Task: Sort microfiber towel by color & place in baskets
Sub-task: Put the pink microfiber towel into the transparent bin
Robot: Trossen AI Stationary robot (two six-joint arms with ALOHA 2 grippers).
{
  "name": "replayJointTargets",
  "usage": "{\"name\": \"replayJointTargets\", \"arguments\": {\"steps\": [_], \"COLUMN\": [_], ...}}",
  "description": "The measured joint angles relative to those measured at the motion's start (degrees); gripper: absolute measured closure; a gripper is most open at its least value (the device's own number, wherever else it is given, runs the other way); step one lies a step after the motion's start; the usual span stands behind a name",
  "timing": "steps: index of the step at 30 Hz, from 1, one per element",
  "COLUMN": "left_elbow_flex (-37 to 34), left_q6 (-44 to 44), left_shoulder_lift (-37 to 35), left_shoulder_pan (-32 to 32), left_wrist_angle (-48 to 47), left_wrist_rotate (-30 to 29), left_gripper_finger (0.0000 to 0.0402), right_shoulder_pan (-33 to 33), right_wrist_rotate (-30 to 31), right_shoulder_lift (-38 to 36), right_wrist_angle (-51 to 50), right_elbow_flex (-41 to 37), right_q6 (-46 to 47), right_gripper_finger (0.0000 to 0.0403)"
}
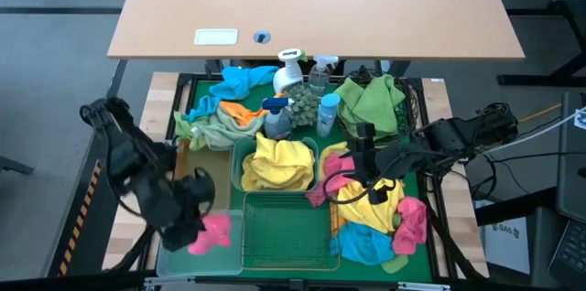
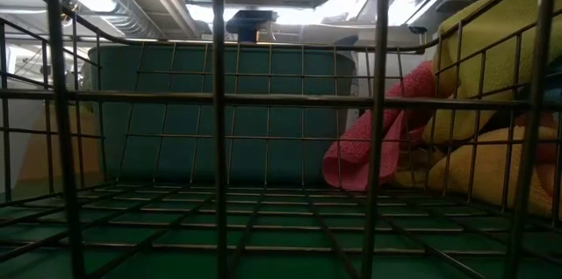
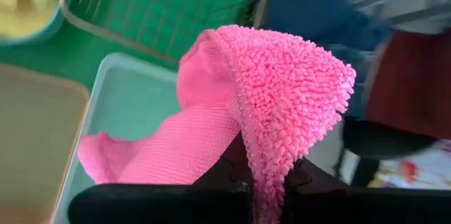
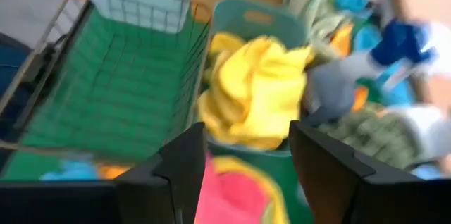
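Note:
My left gripper (image 1: pixel 200 220) is shut on a pink microfiber towel (image 1: pixel 216 232) above the clear pale bin (image 1: pixel 183 256) at the near left. My right gripper (image 4: pixel 246 160) stands open, nothing between its fingers, over a loose heap of yellow, pink and blue towels (image 1: pixel 375 218) at the near right. Yellow towels (image 1: pixel 275 163) fill the teal tub (image 4: pixel 257 16). The green wire basket (image 1: pixel 284 231) sits in front of the tub. A green towel (image 1: pixel 374 101) lies in the black mesh basket (image 1: pixel 412 108). My left gripper pinches a folded part of the pink towel (image 3: pixel 266 171) between its two fingers, coming from above at a slant. One fold stands up above the fingers, and the rest (image 3: pixel 162 157) hangs down toward the clear bin (image 3: pixel 120 97), clear of it as far as shows.
Spray bottles (image 1: pixel 291 70) and a mixed heap of blue, orange and green towels (image 1: pixel 229 108) crowd the far side. The tan tray (image 3: pixel 35 132) lies beside the clear bin. In the low view a pink towel (image 2: pixel 369 147) droops next to the teal tub (image 2: pixel 219 112).

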Motion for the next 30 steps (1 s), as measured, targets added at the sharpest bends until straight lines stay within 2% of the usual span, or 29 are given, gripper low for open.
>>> {"name": "replayJointTargets", "arguments": {"steps": [4, 10, 19, 25, 30], "left_elbow_flex": [0.00, 0.00, 0.00, -0.02, -0.02], "left_q6": [-4.81, -6.10, -5.98, -6.08, -8.42], "left_shoulder_lift": [4.74, 12.81, 23.65, 29.33, 31.44], "left_shoulder_pan": [-2.78, -4.39, -4.43, -4.43, -3.58], "left_wrist_angle": [-2.15, -3.84, -11.64, -11.28, -11.49], "left_wrist_rotate": [-0.62, -0.61, -0.61, 0.13, 5.93], "left_gripper_finger": [0.0396, 0.0396, 0.0396, 0.0393, 0.0357], "right_shoulder_pan": [0.00, 0.64, 4.79, 7.28, 7.68], "right_wrist_rotate": [-6.80, -15.68, -15.66, -15.63, -15.66], "right_shoulder_lift": [0.00, 0.37, 0.39, 0.39, 0.39], "right_wrist_angle": [-4.04, -8.37, -9.42, -9.31, -8.94], "right_elbow_flex": [0.00, -0.47, -5.40, -8.22, -9.28], "right_q6": [6.71, 14.96, 15.68, 15.75, 16.03], "right_gripper_finger": [0.0199, 0.0199, 0.0199, 0.0199, 0.0199]}}
